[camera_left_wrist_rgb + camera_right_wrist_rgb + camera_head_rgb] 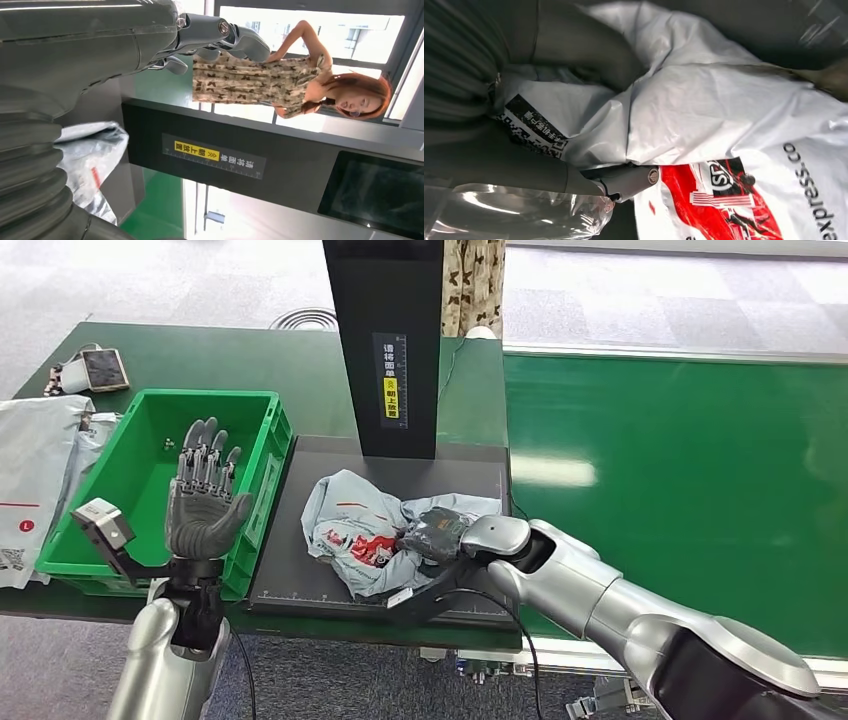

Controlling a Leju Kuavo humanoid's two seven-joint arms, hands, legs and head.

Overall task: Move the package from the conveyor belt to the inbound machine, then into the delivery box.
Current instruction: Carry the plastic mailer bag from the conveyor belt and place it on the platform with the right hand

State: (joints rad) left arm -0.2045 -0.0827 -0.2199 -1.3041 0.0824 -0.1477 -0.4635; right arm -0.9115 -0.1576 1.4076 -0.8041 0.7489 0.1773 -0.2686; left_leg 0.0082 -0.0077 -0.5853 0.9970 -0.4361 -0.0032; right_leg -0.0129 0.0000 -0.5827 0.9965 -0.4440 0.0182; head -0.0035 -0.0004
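A crumpled grey package (pixel 352 525) with red print lies on the black platform (pixel 300 585) of the inbound machine, in front of its dark upright column (pixel 392 340). My right hand (pixel 437 532) is open on the package's right side. The right wrist view shows the thumb (pixel 589 50) and a finger (pixel 626 180) against a fold of the bag (pixel 724 115). My left hand (pixel 205 498) is raised with fingers spread and holds nothing, in front of the green delivery box (pixel 205 397). Its fingers (pixel 225 35) appear in the left wrist view with the package (pixel 90 155) and the column (pixel 215 160).
The green conveyor belt (pixel 680 470) runs along the right. Other grey packages (pixel 30 470) lie left of the box, and a small device (pixel 103 370) sits at the table's far left. A person (pixel 300 85) stands behind the machine.
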